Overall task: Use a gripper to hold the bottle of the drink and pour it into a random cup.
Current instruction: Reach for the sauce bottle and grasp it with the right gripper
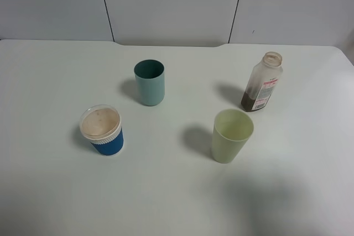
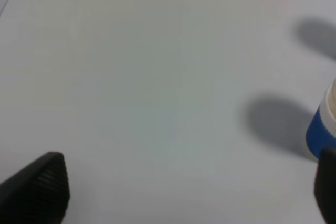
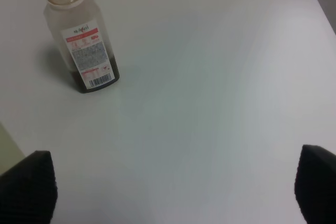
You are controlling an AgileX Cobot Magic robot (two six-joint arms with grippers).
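Clear plastic bottle [image 1: 261, 84]; smooth teal cup [image 1: 149, 85]

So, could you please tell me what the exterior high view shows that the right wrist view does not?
Of the two, only the exterior high view shows the teal cup and the lidded blue cup, plus the whole yellow-green cup. Only the right wrist view shows the right tool, open with nothing between its jaws. Both show the capless bottle standing upright on the white table, brown drink in its bottom.
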